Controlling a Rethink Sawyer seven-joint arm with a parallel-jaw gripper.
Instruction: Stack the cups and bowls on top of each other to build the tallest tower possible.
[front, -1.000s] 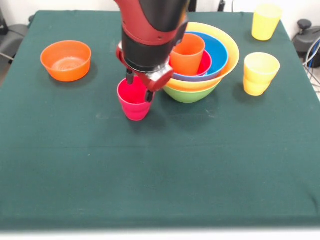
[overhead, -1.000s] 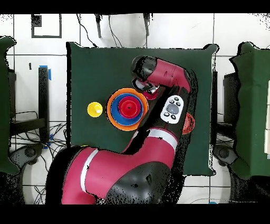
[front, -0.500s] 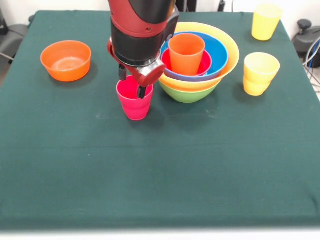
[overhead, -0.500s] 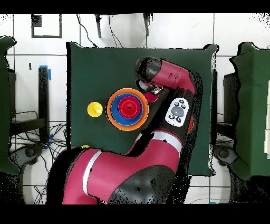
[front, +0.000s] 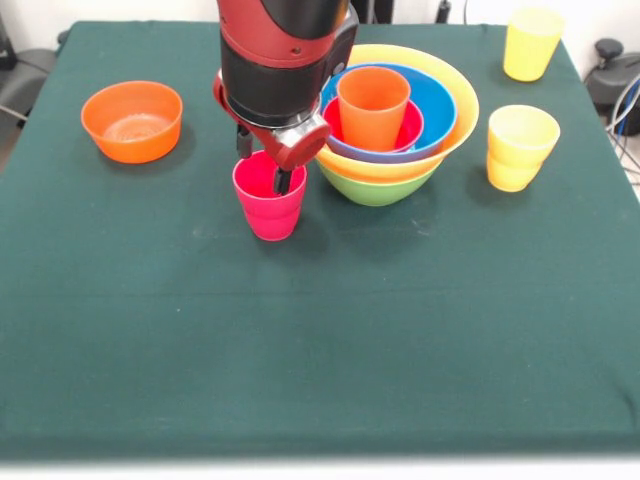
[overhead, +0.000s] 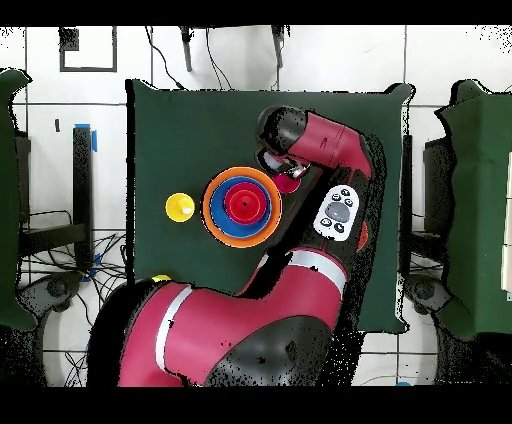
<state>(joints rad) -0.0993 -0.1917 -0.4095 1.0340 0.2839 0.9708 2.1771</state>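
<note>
A magenta-pink cup (front: 270, 207) stands upright on the green cloth, just left of the tower. My gripper (front: 263, 166) is open over its far rim, one finger (front: 243, 150) outside the wall and the other inside the cup. The tower (front: 395, 120) has a green bowl (front: 378, 190) as base, then the wide yellow bowl (front: 462, 118), a blue bowl (front: 440, 103), a magenta-pink bowl (front: 411, 128) and an orange cup (front: 373, 105) upright on top. From overhead the tower (overhead: 241, 206) shows as rings, and the arm covers most of the pink cup (overhead: 294, 183).
An orange bowl (front: 132, 121) sits alone at the left. A yellow cup (front: 518, 147) stands right of the tower, another yellow cup (front: 532, 42) near the far right corner. Overhead, a yellow cup (overhead: 180, 207) lies left of the tower.
The arm shifted left in the front view and its fingers still straddle the pink cup's rim. Over the last half second almost nothing moved.
</note>
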